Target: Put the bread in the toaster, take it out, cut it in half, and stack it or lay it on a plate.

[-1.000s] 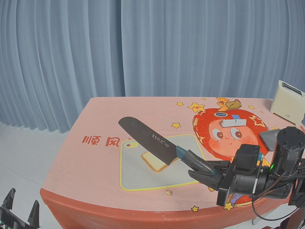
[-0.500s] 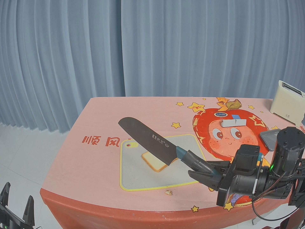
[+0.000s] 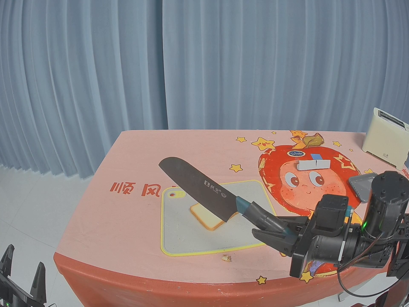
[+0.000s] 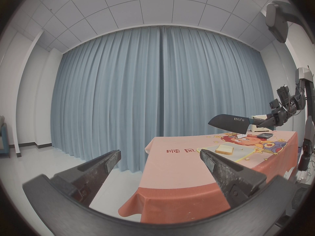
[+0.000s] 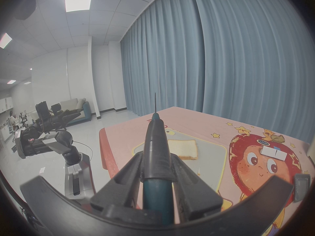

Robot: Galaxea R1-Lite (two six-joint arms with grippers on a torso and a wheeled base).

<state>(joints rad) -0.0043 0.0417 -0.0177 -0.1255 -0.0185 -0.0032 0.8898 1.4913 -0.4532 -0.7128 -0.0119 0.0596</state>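
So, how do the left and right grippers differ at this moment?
The right gripper is shut on the knife by its handle; the left gripper is open and empty. The right gripper holds the blade above the bread on the cutting board; the left gripper sits low, off the table's near left corner. Both have dark fingers.

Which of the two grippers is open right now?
The left gripper: jaws spread, nothing between them. The right gripper is shut on the black-bladed kitchen knife.
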